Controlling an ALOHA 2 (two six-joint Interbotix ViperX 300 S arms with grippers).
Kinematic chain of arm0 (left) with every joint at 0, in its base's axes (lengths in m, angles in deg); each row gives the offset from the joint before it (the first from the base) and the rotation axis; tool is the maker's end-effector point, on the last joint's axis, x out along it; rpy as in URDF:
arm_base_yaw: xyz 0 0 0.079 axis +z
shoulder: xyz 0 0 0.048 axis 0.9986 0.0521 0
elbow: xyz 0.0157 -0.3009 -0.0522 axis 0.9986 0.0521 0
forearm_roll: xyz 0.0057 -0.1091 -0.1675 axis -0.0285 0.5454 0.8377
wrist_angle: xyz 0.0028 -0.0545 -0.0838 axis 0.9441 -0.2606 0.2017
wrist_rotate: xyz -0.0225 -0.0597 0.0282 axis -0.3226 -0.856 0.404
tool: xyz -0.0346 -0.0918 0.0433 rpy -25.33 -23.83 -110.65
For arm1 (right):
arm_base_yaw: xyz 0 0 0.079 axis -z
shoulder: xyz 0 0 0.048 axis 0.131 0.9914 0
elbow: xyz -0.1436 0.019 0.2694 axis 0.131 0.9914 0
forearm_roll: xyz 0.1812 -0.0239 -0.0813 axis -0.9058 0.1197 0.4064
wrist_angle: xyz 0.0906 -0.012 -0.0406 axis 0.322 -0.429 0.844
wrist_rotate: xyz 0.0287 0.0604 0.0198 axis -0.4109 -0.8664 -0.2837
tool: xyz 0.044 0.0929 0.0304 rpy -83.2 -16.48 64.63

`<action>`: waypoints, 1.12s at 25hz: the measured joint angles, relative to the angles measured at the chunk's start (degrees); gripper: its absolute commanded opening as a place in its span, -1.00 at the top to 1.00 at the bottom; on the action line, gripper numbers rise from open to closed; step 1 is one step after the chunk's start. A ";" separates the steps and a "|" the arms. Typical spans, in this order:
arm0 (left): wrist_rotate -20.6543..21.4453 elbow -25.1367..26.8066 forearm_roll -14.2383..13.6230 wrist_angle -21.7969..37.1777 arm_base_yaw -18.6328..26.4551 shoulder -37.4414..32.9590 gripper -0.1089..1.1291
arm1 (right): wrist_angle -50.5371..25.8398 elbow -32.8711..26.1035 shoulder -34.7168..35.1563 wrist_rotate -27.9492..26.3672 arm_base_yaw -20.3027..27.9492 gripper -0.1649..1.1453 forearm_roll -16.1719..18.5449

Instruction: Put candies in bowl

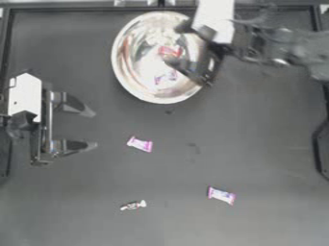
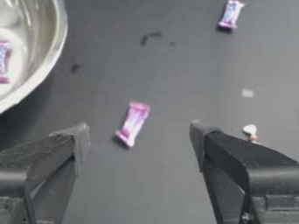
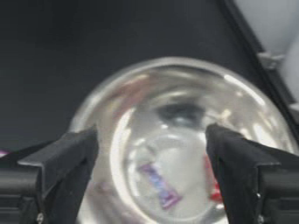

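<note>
Over the large shiny metallic bowl (image 1: 160, 57), w/ one red-printed and one pink-printed wrapped candy (image 1: 167, 65) inside, the right gripper (image 1: 193, 53) was held spread, empty; left gripper (image 1: 90, 129) was parked agape; three candies (image 1: 139, 144) were left on table.

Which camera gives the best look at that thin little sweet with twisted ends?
The top view: the thin twisted-end wrapped sweet lies whole on the dark table. The left wrist view shows only a piece behind its tool; the right wrist view shows none.

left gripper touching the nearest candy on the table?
Apart. The left wrist view shows the left gripper open, and the pink-printed candy lying on bare table ahead of the jaws with dark surface visible on both sides of it.
</note>
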 measured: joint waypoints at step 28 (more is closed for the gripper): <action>0.62 -14.41 -12.13 13.27 2.72 19.86 -0.75 | 1.76 27.77 -32.61 -0.35 -14.06 -0.77 -10.28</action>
